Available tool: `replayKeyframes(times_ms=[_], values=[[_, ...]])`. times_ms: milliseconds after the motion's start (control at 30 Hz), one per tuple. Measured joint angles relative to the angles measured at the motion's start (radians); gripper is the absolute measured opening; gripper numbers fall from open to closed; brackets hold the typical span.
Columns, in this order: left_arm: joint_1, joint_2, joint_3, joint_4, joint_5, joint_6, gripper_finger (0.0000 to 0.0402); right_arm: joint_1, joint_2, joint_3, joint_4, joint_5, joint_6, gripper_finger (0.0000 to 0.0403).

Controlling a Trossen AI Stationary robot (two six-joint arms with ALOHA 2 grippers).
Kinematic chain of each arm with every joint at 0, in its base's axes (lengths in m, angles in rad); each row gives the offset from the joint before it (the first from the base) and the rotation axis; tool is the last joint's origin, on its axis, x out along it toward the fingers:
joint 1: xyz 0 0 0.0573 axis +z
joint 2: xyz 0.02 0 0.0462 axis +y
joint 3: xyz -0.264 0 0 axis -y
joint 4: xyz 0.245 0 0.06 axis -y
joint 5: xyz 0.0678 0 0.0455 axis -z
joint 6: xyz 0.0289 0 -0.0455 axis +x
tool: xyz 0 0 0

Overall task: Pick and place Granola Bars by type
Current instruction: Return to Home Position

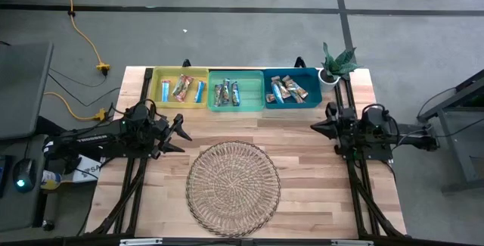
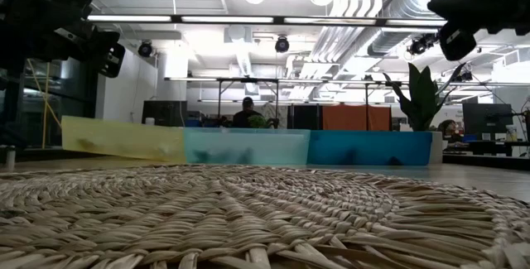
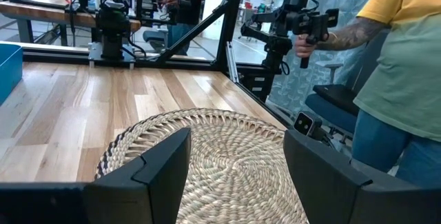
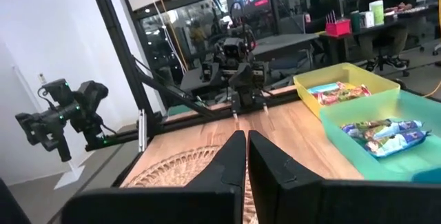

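The granola bars lie sorted in three bins along the table's far edge: red-pink and blue ones in the yellow bin (image 1: 181,88), green and blue ones in the green bin (image 1: 235,90), tan and blue ones in the teal bin (image 1: 291,87). The woven wicker plate (image 1: 233,187) lies bare at the table's near middle. My left gripper (image 1: 184,133) hovers open at the table's left, fingers pointing toward the plate (image 3: 207,162). My right gripper (image 1: 314,127) hovers shut at the table's right, above the bare wood.
A potted plant (image 1: 336,65) stands at the far right corner beside the teal bin. Bare wood lies between the plate and the bins. A person in a yellow and green shirt (image 3: 400,79) stands past the table's near side, holding a camera rig.
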Motion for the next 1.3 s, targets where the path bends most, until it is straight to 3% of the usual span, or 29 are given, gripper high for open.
replayKeyframes(times_ms=[833, 1133, 1300], values=[[0.0, 0.0, 0.0, 0.0, 0.0, 0.0, 0.023, 0.0, 0.008, -0.124, 0.044, 0.022, 0.019, 0.0], [0.0, 0.0, 0.0, 0.0, 0.0, 0.0, 0.023, 0.0, 0.009, -0.122, -0.003, 0.128, 0.019, 0.0], [0.0, 0.0, 0.0, 0.0, 0.0, 0.0, 0.023, 0.0, 0.012, -0.122, -0.007, 0.135, 0.013, 0.0001]])
